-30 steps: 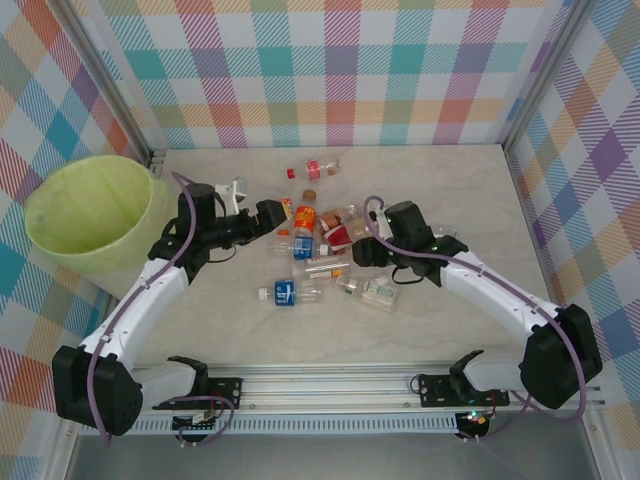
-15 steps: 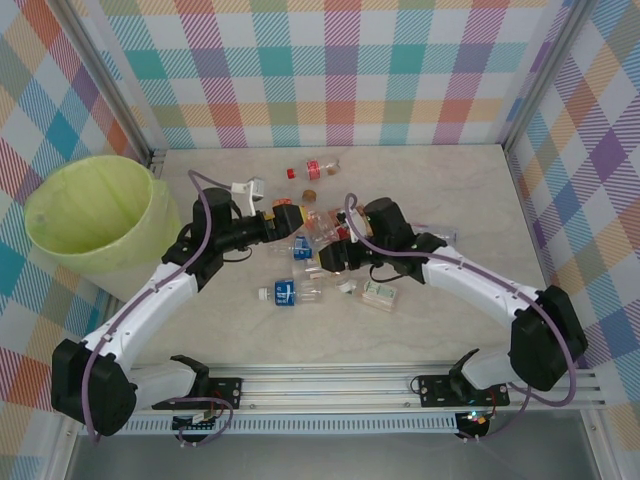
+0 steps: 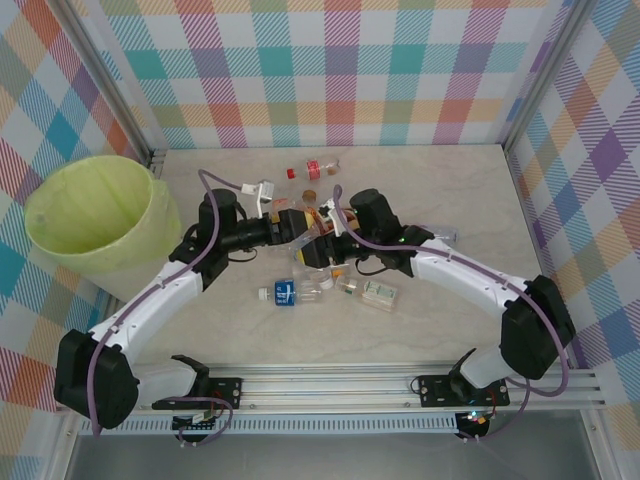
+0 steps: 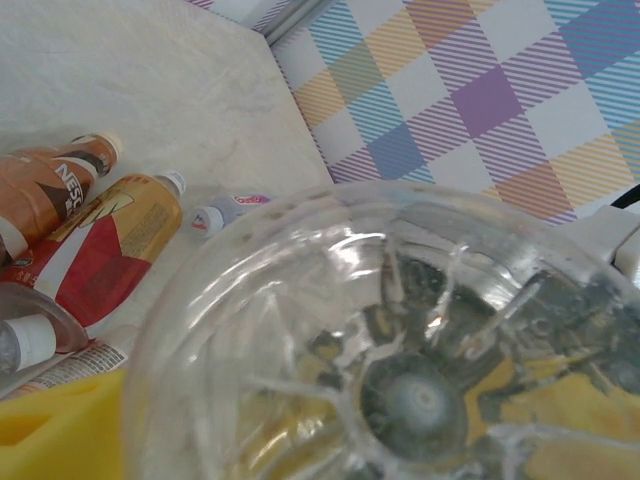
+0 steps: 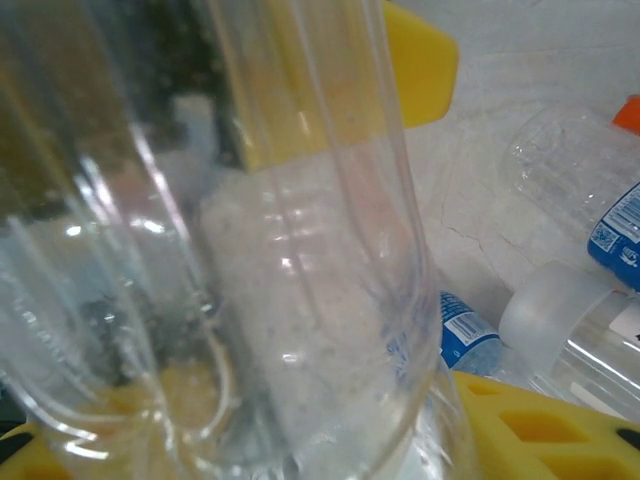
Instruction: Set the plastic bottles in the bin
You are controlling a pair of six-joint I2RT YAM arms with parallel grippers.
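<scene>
Right gripper (image 3: 318, 252), partly closed, apparently clamping a clear bottle (image 5: 300, 250)

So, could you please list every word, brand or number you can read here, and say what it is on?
"NESC": white letters on the brown bottle, the rest curving out of sight.
Red and gold bottle: nothing legible.
Blue-labelled bottle: print and barcode too blurred to read.
Bottles in the top view: labels too small to read.

Bin (image 3: 95, 225) beside the counter's (image 3: 470, 200) left edge, plastic bottles (image 3: 285, 292) heaped mid-counter, one bottle (image 3: 315, 168) apart at the far side, left hand (image 3: 295, 225) and right hand (image 3: 308, 250) meeting over the heap, another bottle (image 5: 300, 250) between the right hand's fingers
</scene>
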